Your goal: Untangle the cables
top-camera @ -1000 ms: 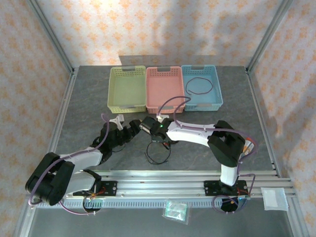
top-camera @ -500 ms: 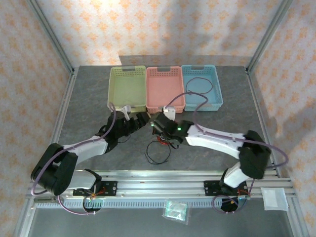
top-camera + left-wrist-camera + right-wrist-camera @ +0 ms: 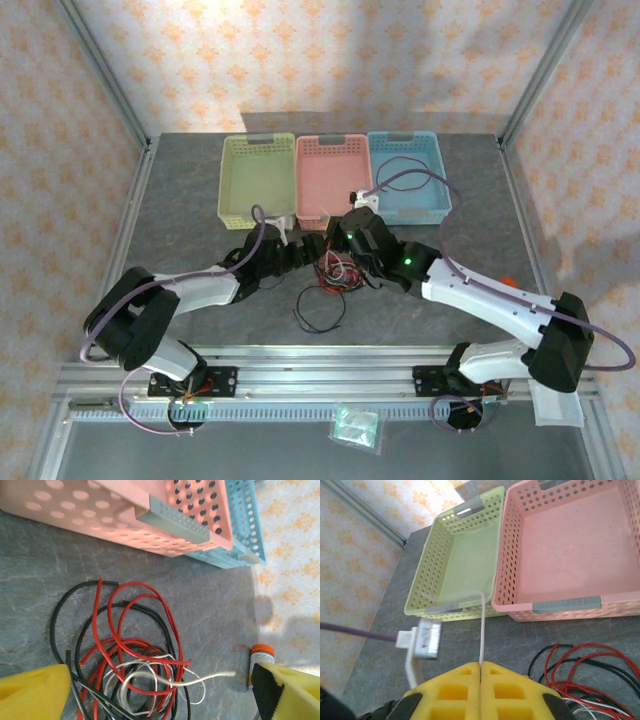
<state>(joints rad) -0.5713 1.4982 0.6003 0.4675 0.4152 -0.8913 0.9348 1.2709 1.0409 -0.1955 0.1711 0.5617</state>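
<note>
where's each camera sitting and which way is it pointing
Top external: overhead from behind, looking down on table, left arm, right arm.
Left wrist: on left arm, facing cables framed by open left pincer.
Right wrist: faces green basket past shut right pincer pinching pale cable.
Shared: both wrist views show the pink basket.

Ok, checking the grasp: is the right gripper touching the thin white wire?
Touching. Right wrist view: the right gripper is shut, and the thin white wire comes straight out from between its yellow foam pads.
</note>
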